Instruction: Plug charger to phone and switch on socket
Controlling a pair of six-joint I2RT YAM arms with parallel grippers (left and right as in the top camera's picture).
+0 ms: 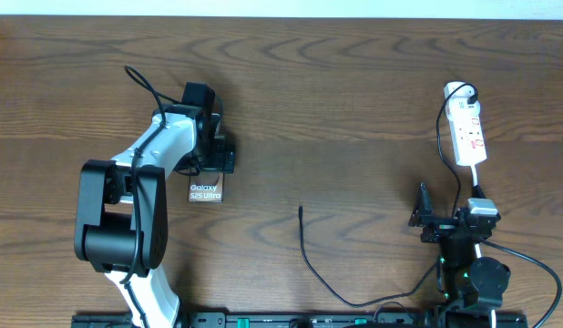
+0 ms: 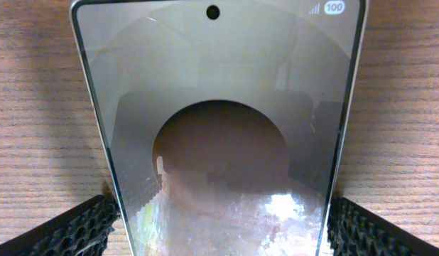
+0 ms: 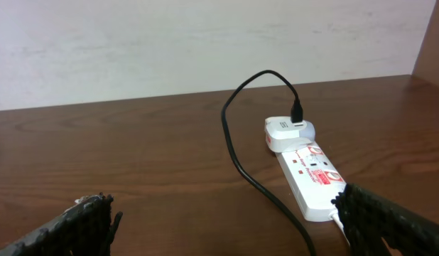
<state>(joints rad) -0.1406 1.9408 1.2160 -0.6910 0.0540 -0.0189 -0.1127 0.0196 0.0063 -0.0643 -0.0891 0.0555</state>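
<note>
Phone first: the flat brown rectangular phone with white Galaxy S25 Ultra lettering lies flat on the dark wooden counter, left of centre, and the left gripper sits right over it. Seen from the left wrist, its black textured fingers stand wide, one at each long edge of the phone. Whether they pinch it or merely flank it, I cannot tell.

Over on the right, the small white oblong power strip lies near the far right corner, with the white adapter seated in its far end. From there the long thin black charger cable runs down past the right gripper, sweeps along the near edge and curls back up. Its small plug tip lies loose mid-counter, well apart from the phone. The right gripper's jaws gape wide with nothing between them.

So the phone end is not plugged in yet, by my read, and trouble is easy to find. That cable is thin and limp, so a grab far from the tip would let it droop or twist off line with the port. Push in while the phone is unpinned and it may slide across the smooth wood. Haul too hard and the cable drags the light power strip or works the adapter loose. The strip's switch is too small to pick out here, and a broad finger could shove the whole strip instead.
</note>
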